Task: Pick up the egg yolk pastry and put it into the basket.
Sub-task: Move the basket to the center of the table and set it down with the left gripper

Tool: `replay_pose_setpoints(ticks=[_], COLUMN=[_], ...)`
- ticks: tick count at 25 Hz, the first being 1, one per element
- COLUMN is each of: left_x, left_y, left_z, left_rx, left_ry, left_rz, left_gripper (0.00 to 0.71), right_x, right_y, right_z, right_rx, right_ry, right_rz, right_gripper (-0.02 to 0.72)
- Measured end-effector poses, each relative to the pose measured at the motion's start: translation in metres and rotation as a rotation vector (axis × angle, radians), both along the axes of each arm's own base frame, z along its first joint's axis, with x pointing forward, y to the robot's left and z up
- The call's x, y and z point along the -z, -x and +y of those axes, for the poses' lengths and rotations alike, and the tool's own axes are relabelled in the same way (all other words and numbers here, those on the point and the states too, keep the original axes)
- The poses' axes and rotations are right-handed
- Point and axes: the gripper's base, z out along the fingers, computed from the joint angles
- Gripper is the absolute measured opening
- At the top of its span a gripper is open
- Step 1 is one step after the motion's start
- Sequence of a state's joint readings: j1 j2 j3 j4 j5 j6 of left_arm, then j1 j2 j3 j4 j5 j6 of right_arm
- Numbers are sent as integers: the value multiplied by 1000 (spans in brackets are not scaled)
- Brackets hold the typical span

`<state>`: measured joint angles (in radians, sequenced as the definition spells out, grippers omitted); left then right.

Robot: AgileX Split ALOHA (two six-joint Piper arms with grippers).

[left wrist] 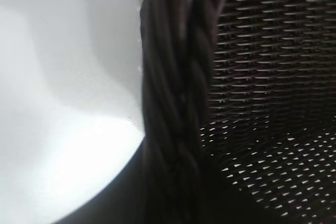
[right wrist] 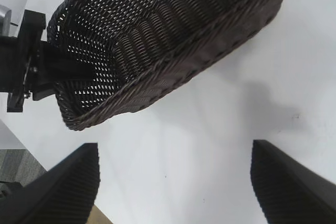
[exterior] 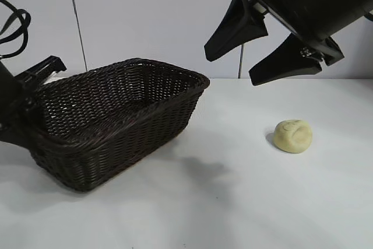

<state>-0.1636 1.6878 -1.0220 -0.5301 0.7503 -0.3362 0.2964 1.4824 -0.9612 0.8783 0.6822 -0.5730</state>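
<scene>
We judge the task barely begun: the egg yolk pastry (exterior: 293, 136) sits alone on the white counter (exterior: 233, 202), well apart from the basket (exterior: 116, 122), on the side away from the left arm, and nothing touches it. The basket holds nothing that we can see; its woven floor shows bare in the right wrist view. The right tool (exterior: 265, 51) hangs in the air above the pastry and a little toward the basket, its two dark fingers (right wrist: 68, 182) spread wide with nothing between them. The left tool (exterior: 26, 94) is at the basket's far end from the pastry, closed on the braided rim (left wrist: 176, 103), which fills the left wrist view close up; in the right wrist view the left arm reaches in over that same end wall. The basket seems tipped, with that end raised, though we cannot be sure of it. Everything that matters is left: the right tool has to come down over the pastry, close on it, carry it across to the basket and let it go inside.
</scene>
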Motion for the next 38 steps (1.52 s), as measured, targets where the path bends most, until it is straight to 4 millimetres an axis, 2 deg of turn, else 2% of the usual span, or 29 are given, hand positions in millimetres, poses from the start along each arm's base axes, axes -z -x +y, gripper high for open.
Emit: replay_pose_setpoints(ticks=[3,10,17,24,29,38], left_x=[-10,-9,-5,1,2,36], left_y=[-16,-46,-53,-53,-54,-60], left_z=[-3,-9,-10,-9,-17,-23], left_rx=[104,391,566,606,627,630], left_ry=[-14,-61,-91,-111,-122,-106], left_rz=[-26,-43,-85,-81,-112,-42], left_gripper=[97,97,97,97,97,97], right_x=[0,0,0,1,1,1], right_y=[0,2,3,3,3,3], right_z=[0,1,1,1,1,1], right_rx=[-2,-20,-22,-23,-23,-23], right_ry=[0,-4,-4,-4,-4,-4], right_rz=[2,21,22,23,23,23], right_gripper=[568,568,568,568,568,568])
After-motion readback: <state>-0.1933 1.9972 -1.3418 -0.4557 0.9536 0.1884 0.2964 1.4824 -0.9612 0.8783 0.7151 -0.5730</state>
